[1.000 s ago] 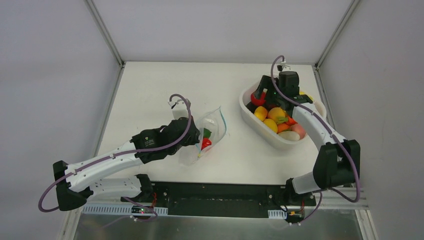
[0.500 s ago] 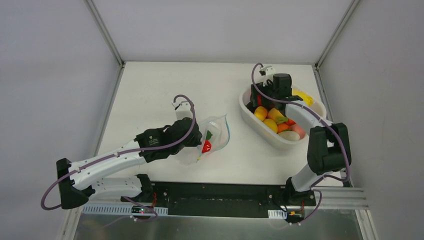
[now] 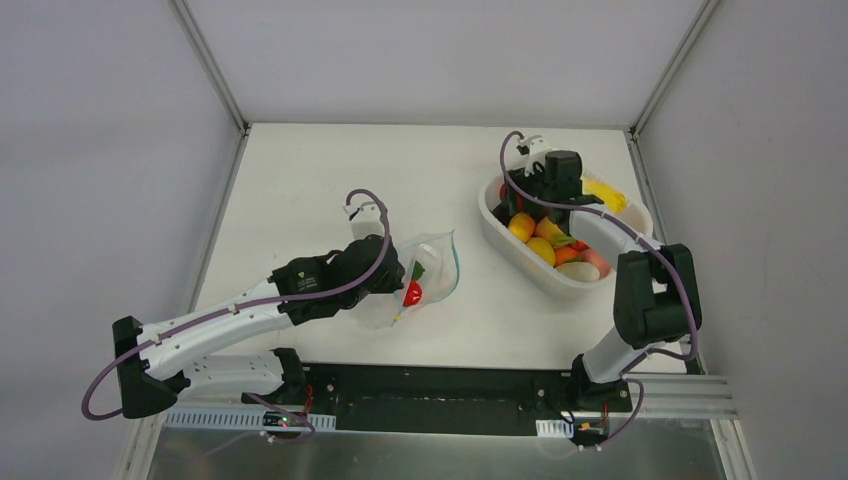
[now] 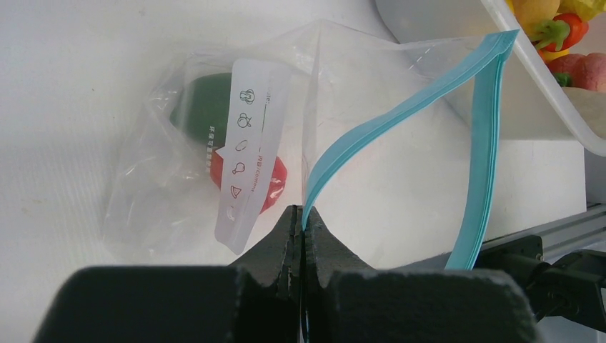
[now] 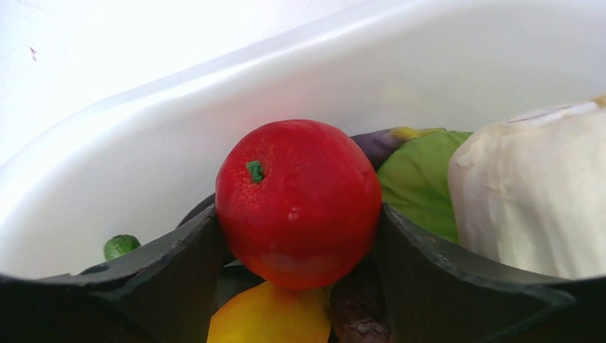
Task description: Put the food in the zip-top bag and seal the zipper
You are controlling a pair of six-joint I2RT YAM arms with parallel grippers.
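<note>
The zip-top bag point(image 3: 428, 268) lies mid-table with its mouth held open, a red piece point(image 4: 274, 183) and a green piece point(image 4: 194, 107) of food inside. My left gripper point(image 4: 301, 214) is shut on the teal zipper point(image 4: 389, 118) edge at the mouth. In the white tub point(image 3: 488, 216), my right gripper point(image 5: 299, 209) holds a round red fruit point(image 5: 300, 193), with both fingers pressed against its sides. More food sits in the tub, including a yellow fruit point(image 3: 522, 227) and an orange piece point(image 3: 566, 255).
Around the red fruit lie a white rounded vegetable point(image 5: 529, 193), a green leaf point(image 5: 421, 175) and a yellow fruit point(image 5: 271, 318). The tub wall point(image 5: 143, 157) rises close behind. The tub's near corner point(image 4: 543, 78) stands just right of the bag's mouth.
My right gripper moved down inside the tub and its fingers closed in on the red fruit. My left gripper held the bag's mouth almost still.
</note>
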